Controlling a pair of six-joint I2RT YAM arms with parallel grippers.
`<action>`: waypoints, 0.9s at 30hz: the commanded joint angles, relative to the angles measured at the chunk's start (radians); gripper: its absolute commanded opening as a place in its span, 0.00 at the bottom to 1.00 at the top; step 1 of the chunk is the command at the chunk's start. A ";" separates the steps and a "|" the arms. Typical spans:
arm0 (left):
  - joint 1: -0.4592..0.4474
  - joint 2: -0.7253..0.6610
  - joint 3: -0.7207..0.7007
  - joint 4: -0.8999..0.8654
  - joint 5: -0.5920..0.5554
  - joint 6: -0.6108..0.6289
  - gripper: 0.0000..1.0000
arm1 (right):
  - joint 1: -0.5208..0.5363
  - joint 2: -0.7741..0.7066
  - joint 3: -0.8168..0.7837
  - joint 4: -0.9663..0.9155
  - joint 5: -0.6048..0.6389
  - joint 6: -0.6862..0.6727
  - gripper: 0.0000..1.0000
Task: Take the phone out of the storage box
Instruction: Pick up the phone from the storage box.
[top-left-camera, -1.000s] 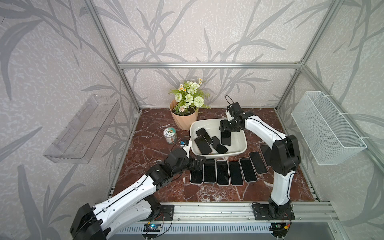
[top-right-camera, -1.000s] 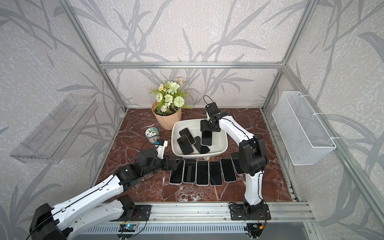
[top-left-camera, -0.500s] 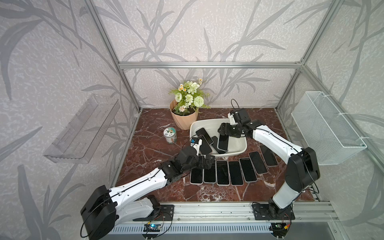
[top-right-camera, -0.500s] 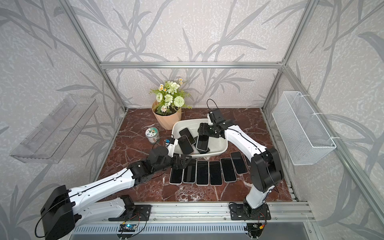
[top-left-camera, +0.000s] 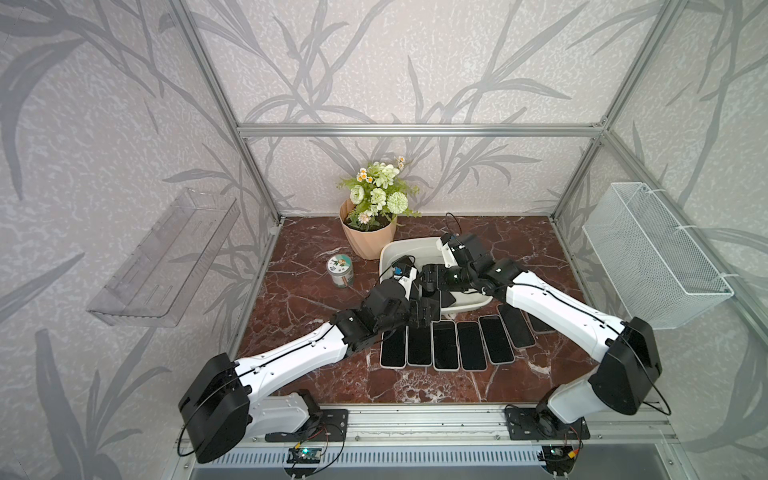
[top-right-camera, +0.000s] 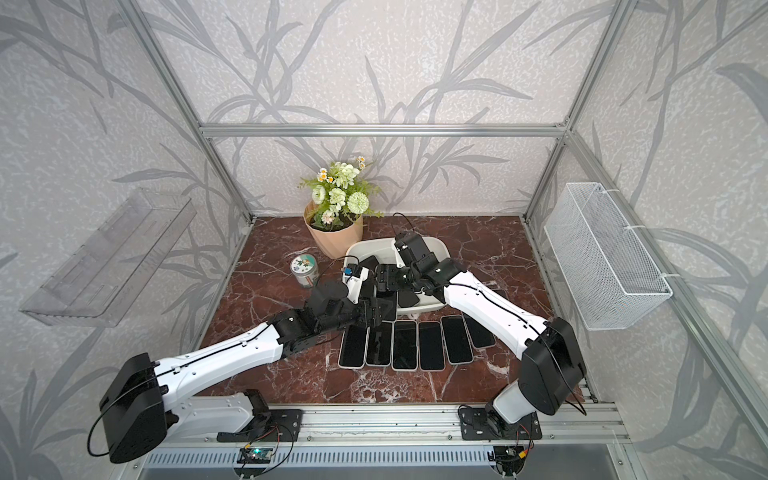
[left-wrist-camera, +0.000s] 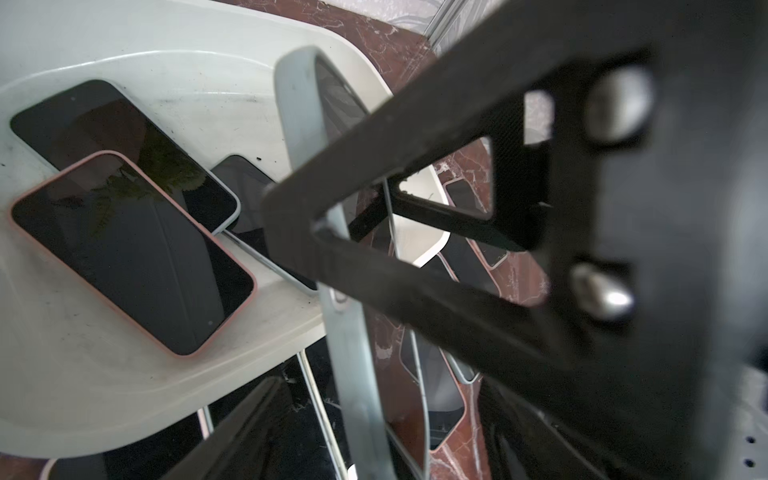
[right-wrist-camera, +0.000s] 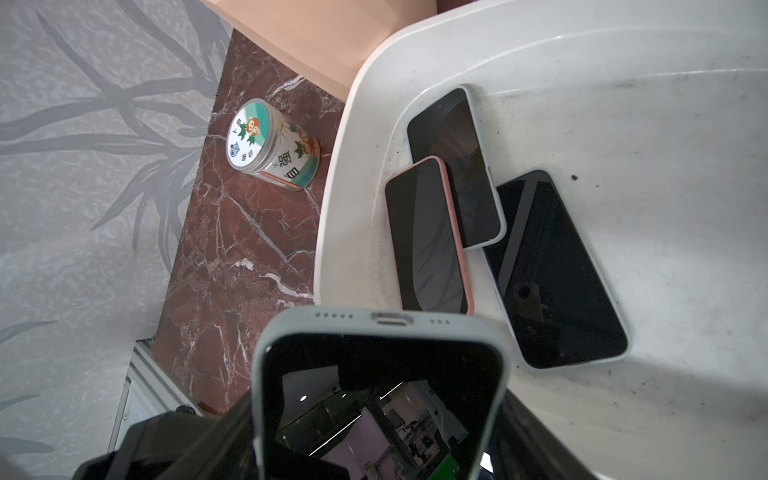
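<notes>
The white storage box stands behind the middle of the marble table. My right gripper is shut on a phone in a pale grey case. It holds this phone on edge above the box's near side. My left gripper has reached it from the front. The phone runs between the left fingers, with a gap on each side. A pink-cased phone and two others lie flat in the box.
Several phones lie in a row on the table just in front of the box. A flower pot and a small printed tin stand to the left of the box. A wire basket and a clear tray hang on the side walls.
My right gripper has carried the phone from the back of the box toward its near edge. My left arm has stretched forward to meet it, and its jaws have narrowed around the phone.
</notes>
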 joint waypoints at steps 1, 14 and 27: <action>-0.003 -0.001 0.020 0.008 0.004 -0.015 0.60 | 0.022 -0.053 -0.012 0.043 0.022 0.018 0.59; -0.003 0.009 0.024 0.007 0.055 -0.055 0.07 | 0.075 -0.080 -0.044 0.055 0.025 0.035 0.61; -0.001 -0.086 -0.013 -0.033 0.030 -0.102 0.02 | 0.080 -0.139 -0.104 0.103 -0.020 0.041 0.94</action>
